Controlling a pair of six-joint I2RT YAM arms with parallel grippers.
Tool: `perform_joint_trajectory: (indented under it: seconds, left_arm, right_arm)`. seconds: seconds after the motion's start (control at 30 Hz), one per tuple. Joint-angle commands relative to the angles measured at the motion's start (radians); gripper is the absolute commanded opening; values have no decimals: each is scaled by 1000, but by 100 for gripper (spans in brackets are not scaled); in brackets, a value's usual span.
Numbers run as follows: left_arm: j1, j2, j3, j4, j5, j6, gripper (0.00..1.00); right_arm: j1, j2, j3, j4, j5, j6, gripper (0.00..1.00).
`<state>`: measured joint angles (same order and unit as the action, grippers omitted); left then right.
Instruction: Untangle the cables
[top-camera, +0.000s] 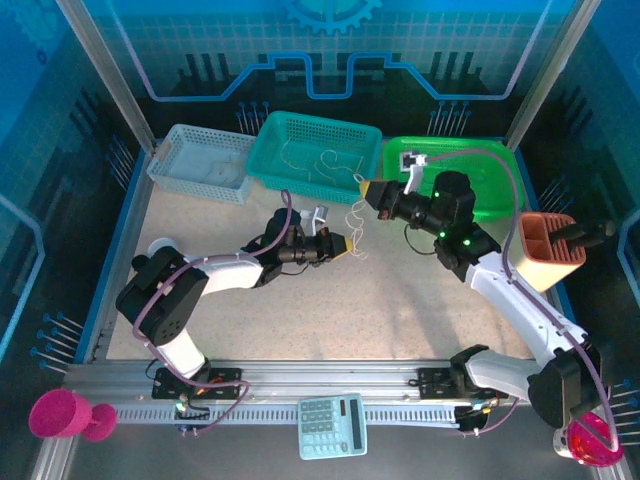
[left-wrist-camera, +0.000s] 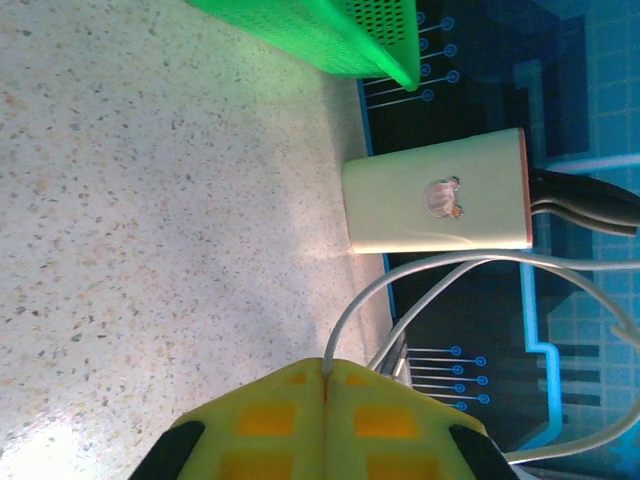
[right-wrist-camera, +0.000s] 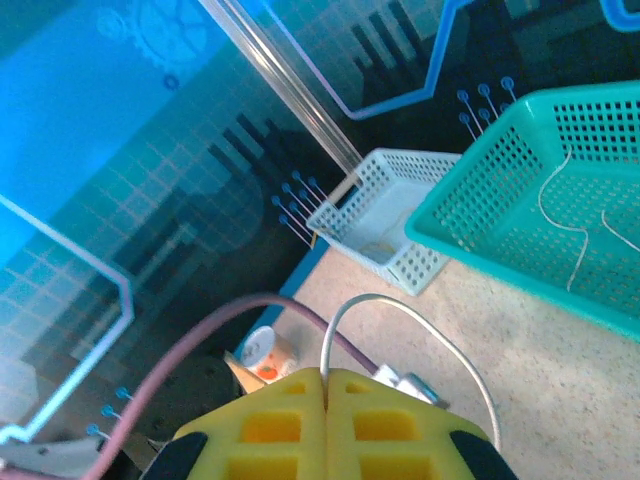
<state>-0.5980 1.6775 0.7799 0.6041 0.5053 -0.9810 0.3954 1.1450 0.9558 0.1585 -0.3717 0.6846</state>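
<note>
Both arms meet just past the middle of the speckled white table (top-camera: 400, 320), and the small bundle of thin, curly whitish and tan cables (top-camera: 357, 216) sits between them, a little toward 12 o'clock from the table's centre. The left gripper (top-camera: 347, 244) is closed on the bundle's near end. In the left wrist view a whitish strand (left-wrist-camera: 327, 350) comes straight out of the seam between its shut yellow pads (left-wrist-camera: 270, 420) and loops away. The right gripper (top-camera: 370, 187) is likewise clamped on the far end, a strand arcing out from between its pressed-together pads in the right wrist view. Taking one end each looks meant to let the arms draw apart and pull the loops open, with the bundle lifted so nothing drags, though from above it is hard to tell whether the bundle clears the surface. The bundle's long axis runs from about 7 o'clock at the left gripper to about 1 o'clock at the right gripper, kinked and slack rather than taut. The teal plastic mesh basket (top-camera: 262, 150) just beyond, at 12 o'clock, holds loose strands (top-camera: 325, 160), so it is probably where freed cables are meant to go.
</note>
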Motion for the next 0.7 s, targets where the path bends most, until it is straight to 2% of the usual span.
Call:
perform_joint_trajectory:
  seconds: [0.0,0.23,0.4,0.57,0.67]
  left_arm:
    - [-7,36,-38,-31,-30,47,0]
    - [-8,64,-92,-18,-49,45,0]
    - [-6,27,-92,-22,-45,52,0]
    - [14,-59,-55,-102,-48,87,40]
    - [36,-115,-35,-160,-47,112,49]
  right_arm:
    - [-32,-21,37,94,-48,55,0]
    - [-57,-30,52,232,-78,86,0]
    - [-59,-2,66,207,-123,77,0]
    - [-60,-10,15,166,-110,44,0]
    - [-63,-17,-7,152,-94,32,0]
